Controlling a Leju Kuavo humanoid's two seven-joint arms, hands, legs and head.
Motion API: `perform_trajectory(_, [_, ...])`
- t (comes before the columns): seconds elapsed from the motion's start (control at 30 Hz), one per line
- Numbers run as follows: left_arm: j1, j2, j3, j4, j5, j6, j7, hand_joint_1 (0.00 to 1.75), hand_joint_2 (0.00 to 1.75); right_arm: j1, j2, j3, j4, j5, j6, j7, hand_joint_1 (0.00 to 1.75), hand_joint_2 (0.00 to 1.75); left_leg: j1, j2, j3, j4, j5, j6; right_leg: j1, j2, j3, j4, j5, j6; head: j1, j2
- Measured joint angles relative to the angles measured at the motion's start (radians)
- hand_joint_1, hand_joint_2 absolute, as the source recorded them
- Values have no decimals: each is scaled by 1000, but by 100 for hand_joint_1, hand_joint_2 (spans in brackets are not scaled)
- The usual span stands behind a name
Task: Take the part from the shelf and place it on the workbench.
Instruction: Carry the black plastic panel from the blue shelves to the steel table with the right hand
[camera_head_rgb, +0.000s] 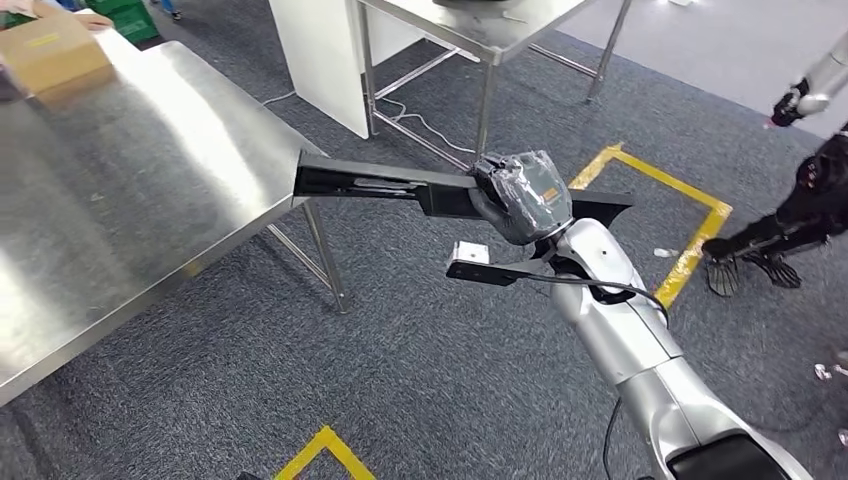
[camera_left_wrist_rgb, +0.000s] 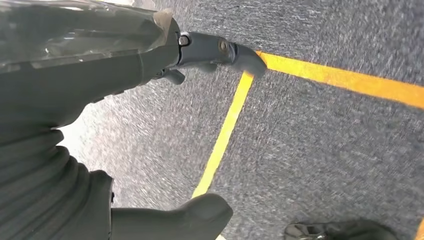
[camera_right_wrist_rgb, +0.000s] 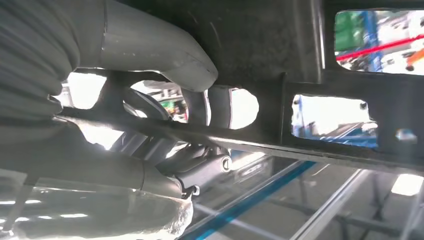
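Head view: at frame centre the long black part (camera_head_rgb: 385, 183) is gripped toward its right end by the right hand (camera_head_rgb: 522, 195), its far end reaching the steel bench (camera_head_rgb: 130, 190) corner at left.

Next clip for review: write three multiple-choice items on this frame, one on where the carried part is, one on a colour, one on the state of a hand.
1. Where is the black part?
A. lying flat on the steel workbench
B. held in the air with one end at the workbench's edge
C. on the carpet

2. What colour are the floor tape lines?
A. yellow
B. red
C. white

3. What is the right hand doing?
A. hanging with nothing in it
B. resting on the cardboard box
C. gripping the part

Answers: B, the head view shows it raised, its tip at the edge; A, yellow on grey carpet; C, its fingers wrap the part.
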Motion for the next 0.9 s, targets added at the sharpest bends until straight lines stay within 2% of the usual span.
perform_trajectory(0.07, [-2, -1, 0, 0, 0, 0, 0, 0, 175, 7, -4, 0, 3, 0, 0, 0, 175, 175, 0, -32, 0, 1, 0, 2, -5, 20, -63, 109, -32, 3, 2, 0])
perform_trajectory(0.1, [-1, -2, 0, 0, -1, 1, 1, 0, 175, 10, -6, 0, 5, 0, 0, -1, 175, 175, 1, -49, 0, 2, 0, 1, -8, 23, -75, 116, -24, 11, 2, 0])
perform_trajectory(0.13, [0, -3, 0, 0, -2, 1, 2, 0, 175, 11, -6, 0, 6, 0, 0, -1, 175, 175, 2, -65, 0, 4, -1, 0, -11, 26, -66, 80, 1, 23, 2, 0])
perform_trajectory(0.2, [1, -4, 0, 0, -3, 2, 4, 0, 175, 9, -8, 0, 6, 0, 0, -2, 175, 175, 4, -95, -1, 13, -6, -8, -20, 53, -11, -59, 69, 43, 2, 0])
perform_trajectory(0.23, [1, -4, 0, 0, -4, 3, 4, 0, 175, 7, -8, 0, 7, 1, 0, -3, 175, 175, 5, -108, -4, 19, -10, -14, -22, 68, 14, -116, 93, 44, 2, 0])
perform_trajectory(0.27, [1, -4, 0, 0, -4, 3, 4, 0, 175, 6, -8, 0, 7, 1, 1, -3, 175, 175, 5, -119, -9, 23, -12, -20, -22, 78, 29, -146, 105, 41, 3, 0])
perform_trajectory(0.3, [2, -3, 1, 0, -5, 4, 5, 0, 175, 5, -7, 0, 8, 1, 1, -4, 175, 175, 6, -128, -13, 25, -12, -26, -18, 78, 34, -153, 106, 32, 3, 0])
perform_trajectory(0.37, [6, -3, 1, 0, -6, 4, 6, 0, 175, 2, -5, 0, 8, 2, 1, -4, 175, 175, 8, -137, -21, 26, -11, -35, -17, 59, 36, -155, 109, 17, 3, 0])
perform_trajectory(0.4, [8, -3, 1, 0, -6, 4, 7, 0, 175, 0, -4, 0, 8, 2, 1, -4, 175, 175, 8, -120, -26, 34, -17, -40, -19, 50, 38, -157, 109, 10, 2, 0])
perform_trajectory(0.43, [9, -2, 1, 0, -6, 4, 7, 0, 175, -4, -2, 0, 7, 1, 1, -4, 175, 175, 7, -91, -38, 57, -30, -45, -21, 41, 39, -159, 110, 3, -1, 0])
perform_trajectory(0.5, [6, -1, 1, 0, -6, 4, 8, 0, 175, -8, -2, -1, 8, 1, 1, -4, 175, 175, 7, -26, -86, 153, -78, -55, -19, 21, 43, -161, 107, -6, -7, 0])
perform_trajectory(0.57, [3, -1, 1, 0, -7, 4, 8, 0, 175, -9, -5, -1, 11, 2, 1, -4, 175, 175, 11, -2, -144, 260, -120, -61, -16, -6, 45, -161, 103, -13, -8, 0])
perform_trajectory(0.6, [3, -2, 1, 0, -7, 4, 8, 0, 175, -8, -6, -1, 13, 2, 2, -4, 175, 175, 12, 1, -157, 280, -121, -62, -15, -19, 46, -161, 100, -16, -8, 0])
perform_trajectory(0.63, [4, -3, 1, 0, -8, 4, 8, 0, 175, -8, -6, 0, 14, 2, 2, -4, 175, 175, 13, 6, -151, 266, -106, -62, -15, -32, 47, -161, 99, -18, -8, 0])
perform_trajectory(0.67, [5, -3, 1, 0, -8, 4, 8, 0, 175, -8, -4, 0, 14, 2, 4, -4, 175, 175, 13, 16, -127, 219, -78, -60, -15, -44, 49, -161, 97, -18, -8, 0])
perform_trajectory(0.73, [2, -2, 1, 0, -9, 4, 8, 0, 175, -10, 1, 0, 14, 2, 7, -4, 175, 175, 9, 62, -57, 95, -27, -51, -9, -66, 55, -160, 92, -12, -8, 0])
perform_trajectory(0.8, [-1, -1, 1, 0, -10, 5, 8, 0, 175, -14, 4, -2, 14, 4, 11, -4, 175, 175, 1, 84, -27, 37, -14, -39, -3, -87, 60, -161, 86, -2, -6, 0])
perform_trajectory(0.87, [-2, -1, 2, 0, -10, 6, 8, 0, 175, -17, 9, -3, 14, 5, 13, -4, 175, 175, -3, 59, -29, 33, -14, -28, 1, -109, 68, -165, 81, 7, -4, 0])
perform_trajectory(0.9, [0, -1, 2, 0, -11, 7, 9, 0, 175, -18, 13, -4, 14, 5, 13, -4, 175, 175, 0, 47, -25, 28, -11, -22, 1, -111, 69, -164, 77, 13, -3, 0])
